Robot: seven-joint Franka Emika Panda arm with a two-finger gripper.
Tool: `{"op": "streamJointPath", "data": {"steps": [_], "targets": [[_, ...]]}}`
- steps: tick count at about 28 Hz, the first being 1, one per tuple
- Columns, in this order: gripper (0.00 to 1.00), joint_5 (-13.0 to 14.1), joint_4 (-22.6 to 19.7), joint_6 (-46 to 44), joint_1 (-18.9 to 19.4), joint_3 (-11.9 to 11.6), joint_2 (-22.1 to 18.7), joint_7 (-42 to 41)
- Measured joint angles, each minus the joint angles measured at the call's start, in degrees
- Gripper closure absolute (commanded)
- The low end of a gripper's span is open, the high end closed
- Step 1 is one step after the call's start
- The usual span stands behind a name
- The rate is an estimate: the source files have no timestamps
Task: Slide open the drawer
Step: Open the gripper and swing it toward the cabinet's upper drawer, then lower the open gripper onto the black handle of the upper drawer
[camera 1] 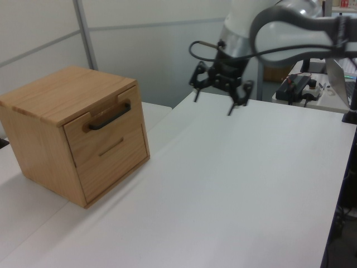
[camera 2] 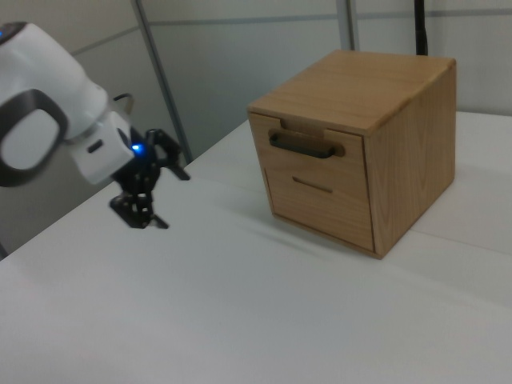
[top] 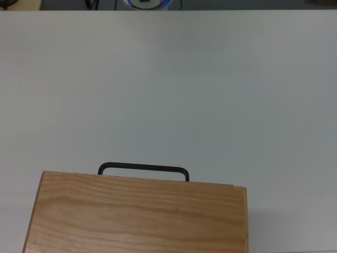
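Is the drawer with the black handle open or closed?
Closed. The drawer sits flush in the wooden box, with only its black handle sticking out. The claw is far from it, over the white table.

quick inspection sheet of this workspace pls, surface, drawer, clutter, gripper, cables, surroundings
surface: white table top, bare around the box.
job's things: light pine drawer with a thin black metal bar handle sits shut, flush in the pine cabinet box; a second, lower front is also shut.
clutter: nothing seen on the table.
gripper: black two-finger gripper open, empty, above the table, well clear of the handle; not in the top view.
cables: black cable loops at the arm's wrist; more wires on the side bench.
surroundings: pale panelled wall behind the table; a bench with equipment at the left view's right.
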Motion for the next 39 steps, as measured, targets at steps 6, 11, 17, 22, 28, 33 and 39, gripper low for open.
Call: {"op": "streamJointPath", "data": {"steps": [6, 11, 17, 22, 28, 33, 39], "targets": [[0.0, 0.0, 0.24, 11.76, 0.04, 0.08, 5.56, 5.11], [0.0, 0.0, 1.3, 21.5, 0.17, 1.26, 9.9, 7.43], [0.0, 0.0, 5.76, 28.6, 0.48, 1.87, 16.83, 8.29], [0.03, 0.0, 11.18, 32.14, 0.48, 1.86, 23.54, 8.29], [0.03, -1.05, 17.64, 36.67, 0.48, 1.86, 31.33, 8.29], [0.03, -2.21, 21.77, 40.21, 0.48, 1.86, 36.62, 8.29], [0.03, -4.56, 24.25, 43.19, 0.48, 1.86, 40.92, 8.29]]}}
